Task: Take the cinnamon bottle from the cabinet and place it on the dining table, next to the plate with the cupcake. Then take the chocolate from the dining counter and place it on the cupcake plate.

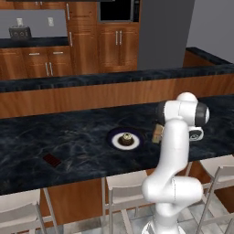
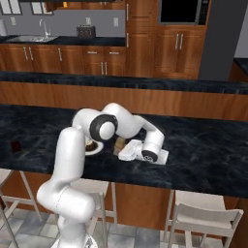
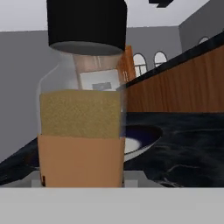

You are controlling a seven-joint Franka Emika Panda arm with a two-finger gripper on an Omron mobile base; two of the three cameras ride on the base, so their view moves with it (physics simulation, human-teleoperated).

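The cinnamon bottle, tan with a black cap, stands upright close in front of the hand camera. My gripper reaches in sideways, low over the dining table, and is shut on the bottle. The bottle sits just right of the white dark-rimmed plate, which carries the cupcake. Its base is hidden, so I cannot tell whether it touches the stone. The plate's rim shows behind the bottle. The chocolate lies flat near the table's front edge, far left of the plate.
A higher black-topped wooden ledge runs along the far side of the table. White stools stand under the near edge, beside my base. Wooden cabinets and a toaster line the back wall.
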